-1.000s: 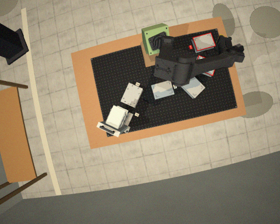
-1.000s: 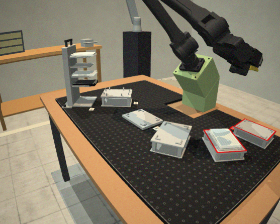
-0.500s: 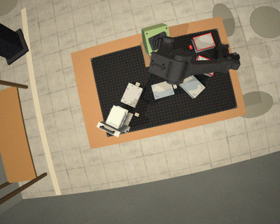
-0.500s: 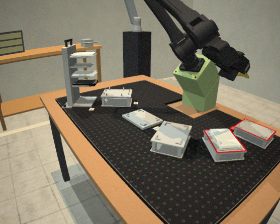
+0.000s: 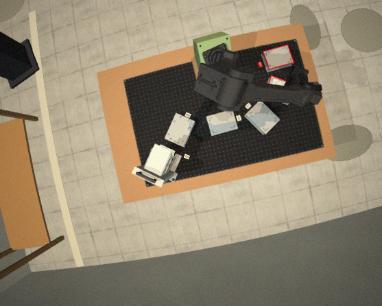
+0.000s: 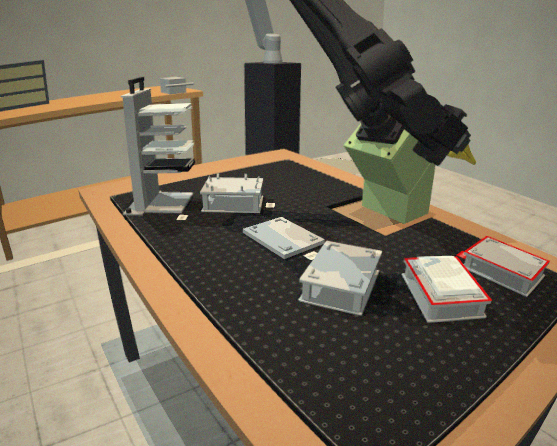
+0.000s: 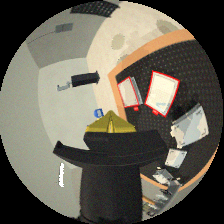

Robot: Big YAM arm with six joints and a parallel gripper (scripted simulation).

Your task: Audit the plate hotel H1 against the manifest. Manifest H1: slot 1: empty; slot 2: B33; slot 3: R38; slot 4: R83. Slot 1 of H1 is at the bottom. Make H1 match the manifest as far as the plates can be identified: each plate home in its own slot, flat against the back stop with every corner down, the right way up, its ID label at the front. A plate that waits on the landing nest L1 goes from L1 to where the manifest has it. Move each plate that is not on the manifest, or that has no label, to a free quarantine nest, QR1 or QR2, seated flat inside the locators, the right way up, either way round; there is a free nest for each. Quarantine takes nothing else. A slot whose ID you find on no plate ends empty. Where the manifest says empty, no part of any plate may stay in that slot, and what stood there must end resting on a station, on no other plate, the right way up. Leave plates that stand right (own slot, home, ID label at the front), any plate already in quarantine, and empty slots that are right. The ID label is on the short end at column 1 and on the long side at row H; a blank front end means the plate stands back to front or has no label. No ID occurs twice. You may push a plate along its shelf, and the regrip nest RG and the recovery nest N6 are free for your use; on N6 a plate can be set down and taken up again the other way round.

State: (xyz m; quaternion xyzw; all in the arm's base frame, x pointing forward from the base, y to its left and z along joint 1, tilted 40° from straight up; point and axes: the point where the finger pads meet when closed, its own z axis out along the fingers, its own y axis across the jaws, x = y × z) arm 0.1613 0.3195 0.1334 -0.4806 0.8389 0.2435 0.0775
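My gripper [image 6: 464, 155] [image 7: 110, 112] has yellow fingertips, is shut and holds nothing. It hangs high above the right end of the table, over the two red-rimmed quarantine nests. The nearer quarantine nest [image 6: 433, 306] carries a white plate [image 6: 448, 280] [image 7: 162, 93]. The farther quarantine nest [image 6: 502, 280] [image 5: 278, 57] looks bare. The plate hotel H1 [image 6: 135, 145] [image 5: 156, 165] stands at the far left corner of the mat. A white plate [image 6: 165, 108] lies on its top shelf, grey plates on the two shelves below, and a dark plate [image 6: 168, 164] on the lowest raised shelf. No labels are readable.
Three grey nests stand mid-table: one with upright pins [image 6: 231, 195] [image 5: 180, 130], a flat one [image 6: 283, 236] [image 5: 221, 123] and a taller block [image 6: 341, 277] [image 5: 262, 117]. The arm's green base [image 6: 396, 185] [image 5: 211, 44] stands at the back edge. A wooden bench stands behind the hotel.
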